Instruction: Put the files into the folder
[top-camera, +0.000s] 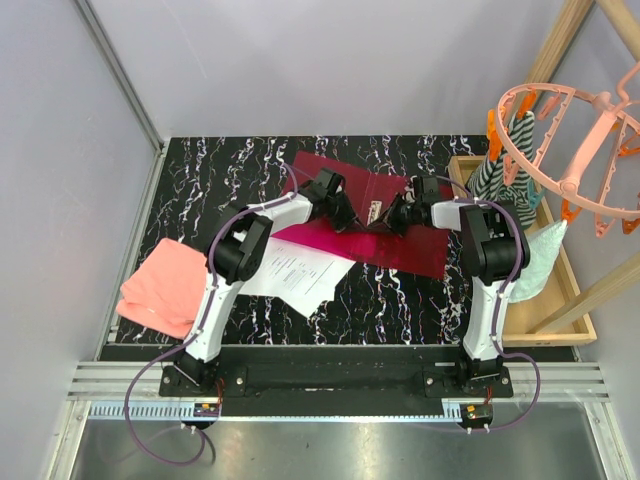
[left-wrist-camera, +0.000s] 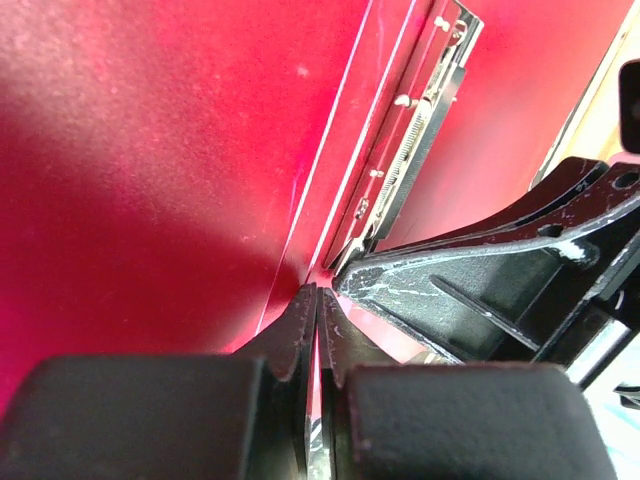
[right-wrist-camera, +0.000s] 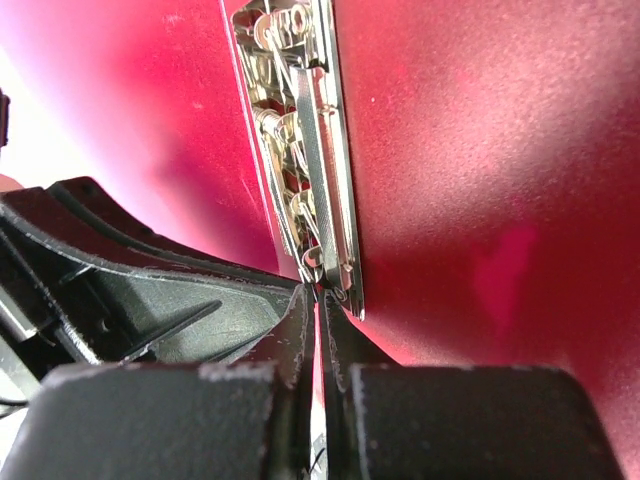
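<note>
The folder (left-wrist-camera: 150, 150) showed a matt, finely grained crimson skin around a shiny metal clip (right-wrist-camera: 310, 170), the files (top-camera: 295, 270) were plain matt paper, the pink cloth (top-camera: 160, 285) looked soft, and the marbled surface (top-camera: 400, 300) was glossy.

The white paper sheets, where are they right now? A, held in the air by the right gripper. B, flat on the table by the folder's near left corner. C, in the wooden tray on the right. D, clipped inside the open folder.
B: the sheets lie flat on the table at the near left corner of the open red folder.
</note>
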